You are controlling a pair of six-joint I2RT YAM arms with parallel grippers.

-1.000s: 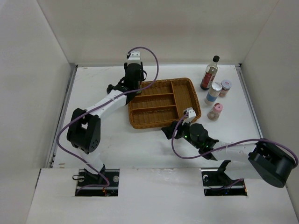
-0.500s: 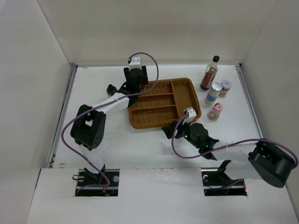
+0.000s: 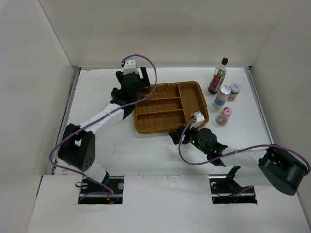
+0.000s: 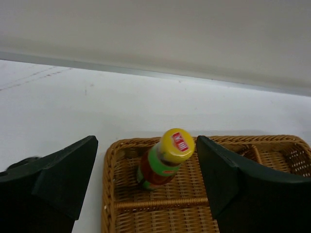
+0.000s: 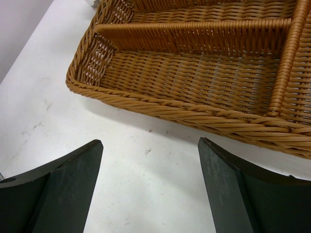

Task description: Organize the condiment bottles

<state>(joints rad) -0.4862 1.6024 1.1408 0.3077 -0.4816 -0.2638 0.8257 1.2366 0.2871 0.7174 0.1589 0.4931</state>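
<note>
The left gripper (image 4: 146, 141) has shifted toward 9 o'clock, jaws spread wide (right gripper (image 5: 149, 141) likewise); yellow-red-capped bottle (image 4: 163, 162) stands in brown wicker tray (image 4: 228, 139), white table (image 4: 73, 107).

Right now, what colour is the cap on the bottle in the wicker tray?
Yellow cap with a red label on top; clearest in the left wrist view.

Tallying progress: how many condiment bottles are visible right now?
6: yellow-capped bottle in the tray, far-left corner; dark-capped bottle left of the tray; dark-sauce bottle, blue-label jar, short jar and pink-capped shaker right of the tray. The left arm may hide others.
</note>
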